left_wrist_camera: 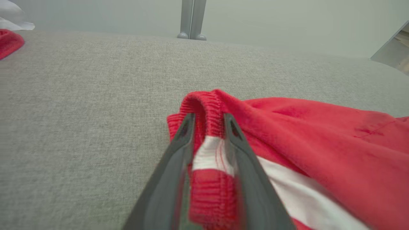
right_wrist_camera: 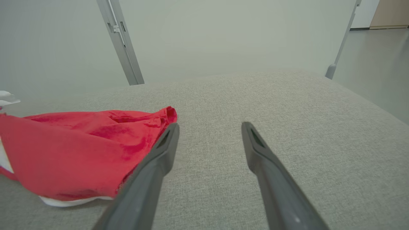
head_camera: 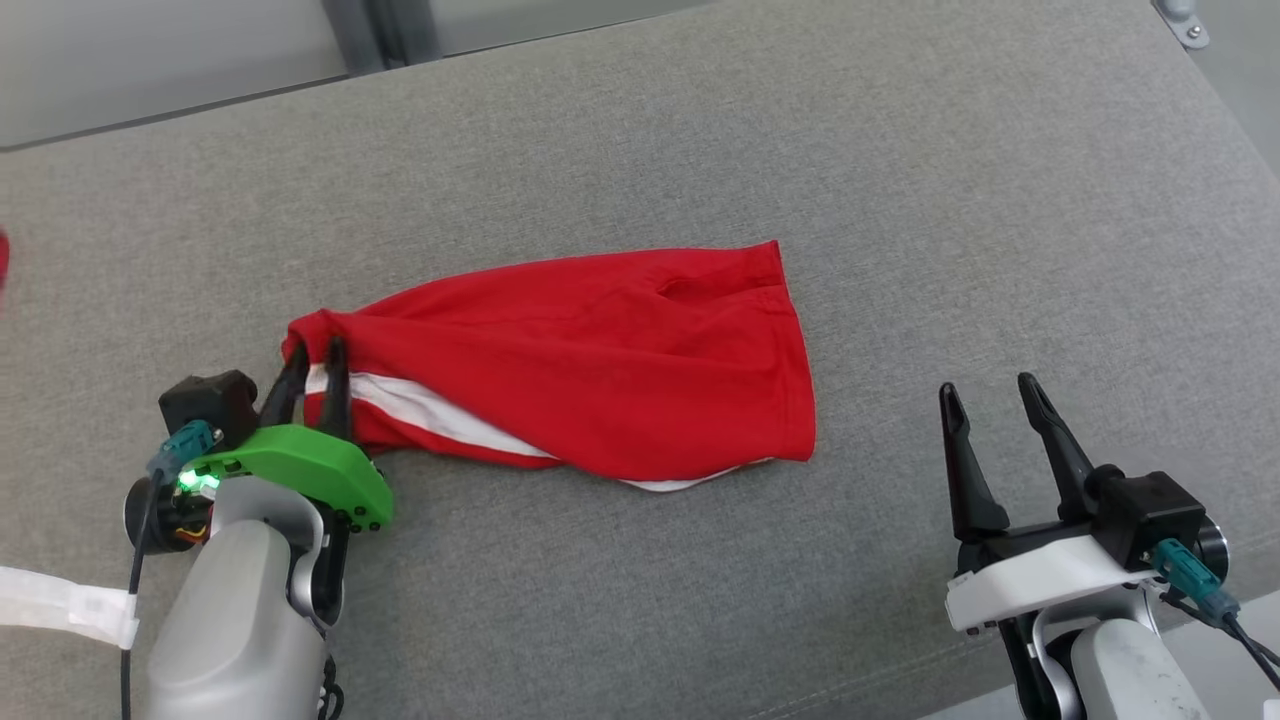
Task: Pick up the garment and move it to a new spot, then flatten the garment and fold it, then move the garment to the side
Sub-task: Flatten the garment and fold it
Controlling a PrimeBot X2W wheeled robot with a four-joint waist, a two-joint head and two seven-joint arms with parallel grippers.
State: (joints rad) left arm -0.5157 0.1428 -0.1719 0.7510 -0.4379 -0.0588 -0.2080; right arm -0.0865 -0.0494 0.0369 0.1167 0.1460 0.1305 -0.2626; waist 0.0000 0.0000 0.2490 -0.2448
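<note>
The garment (head_camera: pixel 600 360) is a pair of red shorts with a white side stripe, lying rumpled on the grey padded surface (head_camera: pixel 700 120). Its ribbed waistband end points to the left. My left gripper (head_camera: pixel 316 355) sits at that end, its dark fingers a little apart. A bunched fold of the waistband stands between them. In the left wrist view the garment (left_wrist_camera: pixel 319 143) spreads to the right of my left gripper (left_wrist_camera: pixel 207 118). My right gripper (head_camera: pixel 990 395) hangs open above bare surface, right of the leg hems. The right wrist view shows the garment (right_wrist_camera: pixel 80 150) left of my right gripper (right_wrist_camera: pixel 209 127).
Another red cloth (left_wrist_camera: pixel 9 43) with something white (left_wrist_camera: pixel 12 19) behind it lies at the surface's far left edge. A metal post (right_wrist_camera: pixel 121 41) rises behind the surface. The surface's right edge drops to the floor (right_wrist_camera: pixel 377 64). Its front edge runs just before my right wrist.
</note>
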